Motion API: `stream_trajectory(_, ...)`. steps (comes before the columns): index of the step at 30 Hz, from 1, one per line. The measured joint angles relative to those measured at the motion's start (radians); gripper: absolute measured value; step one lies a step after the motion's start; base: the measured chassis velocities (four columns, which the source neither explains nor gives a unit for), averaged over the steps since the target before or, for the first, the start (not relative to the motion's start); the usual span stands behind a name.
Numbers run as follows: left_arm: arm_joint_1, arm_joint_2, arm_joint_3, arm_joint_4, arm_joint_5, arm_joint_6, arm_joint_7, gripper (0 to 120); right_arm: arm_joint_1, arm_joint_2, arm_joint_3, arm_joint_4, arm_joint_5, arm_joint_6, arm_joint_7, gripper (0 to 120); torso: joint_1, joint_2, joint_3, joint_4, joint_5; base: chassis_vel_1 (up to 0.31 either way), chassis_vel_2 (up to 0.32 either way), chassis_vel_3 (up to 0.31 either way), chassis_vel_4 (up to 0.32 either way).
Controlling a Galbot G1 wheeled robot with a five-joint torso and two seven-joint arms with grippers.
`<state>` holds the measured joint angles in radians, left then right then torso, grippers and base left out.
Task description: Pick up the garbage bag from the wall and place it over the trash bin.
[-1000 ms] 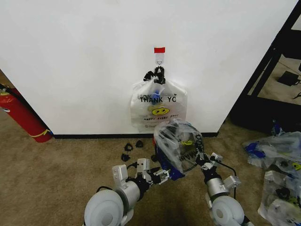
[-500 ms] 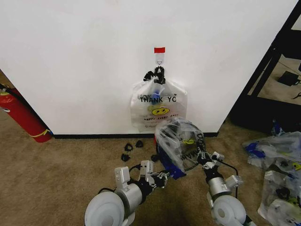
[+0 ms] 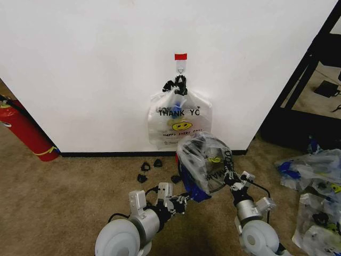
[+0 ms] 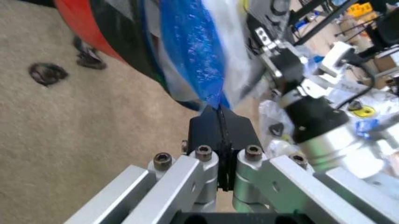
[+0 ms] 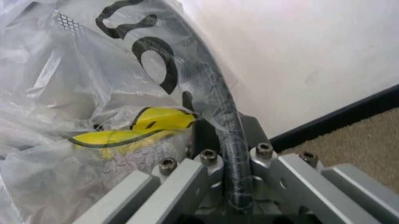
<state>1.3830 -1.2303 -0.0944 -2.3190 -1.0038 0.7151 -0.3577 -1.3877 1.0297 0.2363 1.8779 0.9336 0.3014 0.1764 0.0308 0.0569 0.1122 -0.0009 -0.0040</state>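
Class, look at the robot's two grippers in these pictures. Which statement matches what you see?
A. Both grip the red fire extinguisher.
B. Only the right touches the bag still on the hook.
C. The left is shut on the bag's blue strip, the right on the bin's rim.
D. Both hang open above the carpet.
C: the left gripper pinches the garbage bag by its blue strip, while the right gripper clamps the bag-covered rim of the trash bin.

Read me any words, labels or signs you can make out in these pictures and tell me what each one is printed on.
"THANK YO": black print on the garbage bag hanging on the wall; the last letter is lost in a fold.
A small line of print under its yellow smiley is too small to read.
Large black letters on the garbage bag over the trash bin are crumpled and turned; not readable as words.
The red tape strip above the hook carries no text.
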Motion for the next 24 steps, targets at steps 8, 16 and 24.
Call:
stream_trajectory(8, -0.006, 0.012, -0.004, 0.033, 0.102, -0.032, 0.046, 0, 0.001, -0.005, 0.002, 0.009, 0.025, -0.013, 0.012, 0, 0.000, 0.000, 0.000, -0.0001, 0.0000, 0.000, 0.000, 0.000, 0.000)
stream_trajectory(16, -0.025, 0.016, 0.006, 0.141, 0.315, -0.061, 0.014, 0, -0.016, -0.023, 0.008, 0.081, 0.125, -0.098, 0.065, 0, 0.000, 0.000, 0.000, 0.0000, -0.0001, 0.000, 0.000, 0.000, 0.000)
stream_trajectory(24, -0.058, 0.005, 0.004, 0.225, 0.349, -0.102, -0.014, 0, -0.037, -0.027, 0.005, 0.125, 0.131, -0.161, 0.090, 0, 0.000, 0.000, 0.000, -0.0002, 0.0000, 0.000, 0.000, 0.000, 0.000)
